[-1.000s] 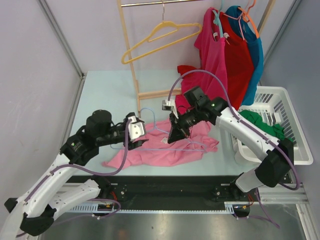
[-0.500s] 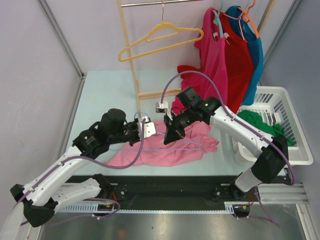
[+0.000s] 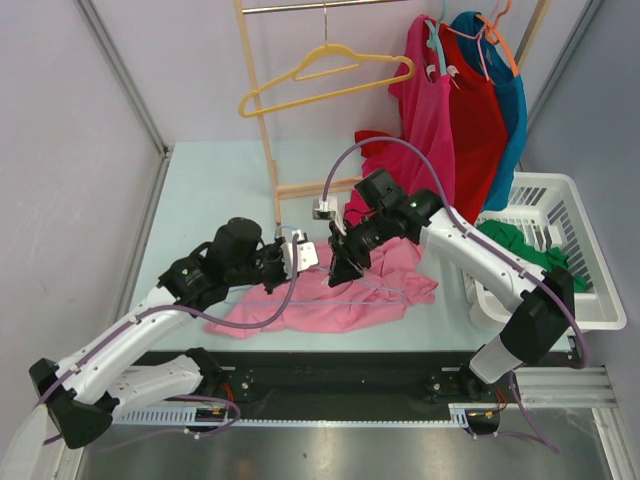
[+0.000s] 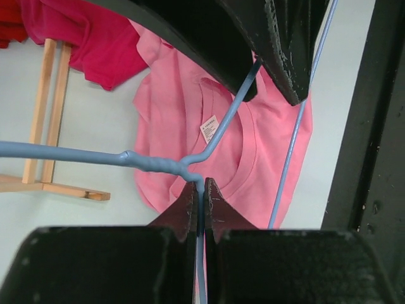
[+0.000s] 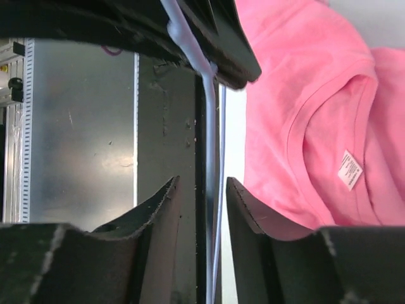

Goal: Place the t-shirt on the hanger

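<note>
Hanger [image 4: 158, 163] pinched in left jaws, hook in view; right jaws parted around it.

lab test cell: panelled walls [image 3: 60, 150], arm rail [image 3: 330, 385]

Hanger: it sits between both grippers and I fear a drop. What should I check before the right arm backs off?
1. Left gripper shut on the hanger: ok.
2. Right gripper jaws parted around the wire: ok.
3. Wire touching neither right finger: cannot tell.
4. T-shirt neck opening facing up, tag showing: ok.
5. Hanger's bottom bar free of the cloth: cannot tell.
</note>
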{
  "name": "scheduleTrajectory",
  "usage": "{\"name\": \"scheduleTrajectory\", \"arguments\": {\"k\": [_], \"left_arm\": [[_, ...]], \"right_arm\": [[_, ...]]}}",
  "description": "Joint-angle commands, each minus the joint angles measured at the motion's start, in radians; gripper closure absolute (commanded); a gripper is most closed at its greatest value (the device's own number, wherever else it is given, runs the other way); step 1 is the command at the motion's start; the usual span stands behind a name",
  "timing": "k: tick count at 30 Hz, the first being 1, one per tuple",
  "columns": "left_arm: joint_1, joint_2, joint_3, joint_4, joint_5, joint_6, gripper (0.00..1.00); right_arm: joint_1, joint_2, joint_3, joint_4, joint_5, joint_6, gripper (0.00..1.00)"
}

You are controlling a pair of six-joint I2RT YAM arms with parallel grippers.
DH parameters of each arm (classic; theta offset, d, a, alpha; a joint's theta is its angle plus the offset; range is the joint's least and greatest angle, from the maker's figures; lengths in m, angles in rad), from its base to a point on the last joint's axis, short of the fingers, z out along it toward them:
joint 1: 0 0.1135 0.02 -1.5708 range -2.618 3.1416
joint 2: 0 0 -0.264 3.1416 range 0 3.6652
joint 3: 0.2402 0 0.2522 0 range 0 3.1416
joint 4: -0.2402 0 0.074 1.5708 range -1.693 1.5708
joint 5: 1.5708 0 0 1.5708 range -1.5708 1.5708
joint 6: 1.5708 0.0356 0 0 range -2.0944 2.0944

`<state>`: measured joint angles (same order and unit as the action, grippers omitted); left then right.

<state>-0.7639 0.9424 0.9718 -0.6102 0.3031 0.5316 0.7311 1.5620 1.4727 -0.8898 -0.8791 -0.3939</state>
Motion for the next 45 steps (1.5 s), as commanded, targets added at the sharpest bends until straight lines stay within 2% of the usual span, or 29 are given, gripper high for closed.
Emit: {"name": "scheduleTrajectory", "arguments": {"k": [1, 4, 12, 13, 15, 16, 18, 19, 22, 26, 31, 38, 45], "left_arm": [[-0.005, 0.025, 0.016, 0.036, 0.031, -0.042, 1.00], [-0.005, 0.036, 0.019, 0.046, 0.034, -0.056, 1.00], [-0.002, 0.032, 0.007, 0.073, 0.048, -0.119, 1.00], [-0.002, 0.023, 0.002, 0.081, 0.048, -0.122, 1.00], [-0.002, 0.018, -0.011, 0.082, 0.066, -0.134, 1.00], [0.001, 0.013, -0.015, 0.069, 0.083, -0.139, 0.93], [0.028, -0.002, -0.015, 0.037, 0.160, -0.133, 0.74], [0.038, -0.010, -0.018, 0.014, 0.172, -0.137, 0.59], [0.124, -0.053, -0.025, -0.037, 0.237, -0.110, 0.44], [0.256, -0.108, -0.039, -0.095, 0.291, -0.015, 0.42], [0.307, -0.111, -0.091, -0.116, 0.292, 0.082, 0.44], [0.308, -0.001, -0.125, -0.039, 0.254, 0.143, 0.44], [0.308, 0.140, -0.153, 0.053, 0.231, 0.278, 0.46]], "right_arm": [[0.004, 0.012, 0.080, 0.040, -0.004, 0.010, 0.59], [0.010, 0.015, 0.083, 0.072, 0.008, 0.035, 0.57], [0.056, 0.030, 0.060, 0.103, 0.060, 0.030, 0.57], [0.057, 0.033, 0.054, 0.123, 0.066, 0.033, 0.62], [0.060, 0.041, 0.055, 0.146, 0.078, 0.058, 0.91], [0.054, 0.050, 0.058, 0.149, 0.077, 0.061, 1.00], [0.042, 0.046, 0.063, 0.149, 0.075, 0.055, 1.00], [0.019, 0.027, 0.055, 0.149, 0.077, 0.032, 1.00], [-0.063, -0.011, 0.029, 0.091, 0.063, -0.063, 1.00], [-0.191, -0.039, 0.011, -0.067, 0.029, -0.233, 1.00], [-0.281, -0.056, -0.026, -0.245, 0.061, -0.420, 1.00], [-0.338, -0.020, -0.054, -0.288, 0.085, -0.505, 1.00], [-0.343, 0.019, -0.074, -0.204, 0.108, -0.474, 1.00]]}}
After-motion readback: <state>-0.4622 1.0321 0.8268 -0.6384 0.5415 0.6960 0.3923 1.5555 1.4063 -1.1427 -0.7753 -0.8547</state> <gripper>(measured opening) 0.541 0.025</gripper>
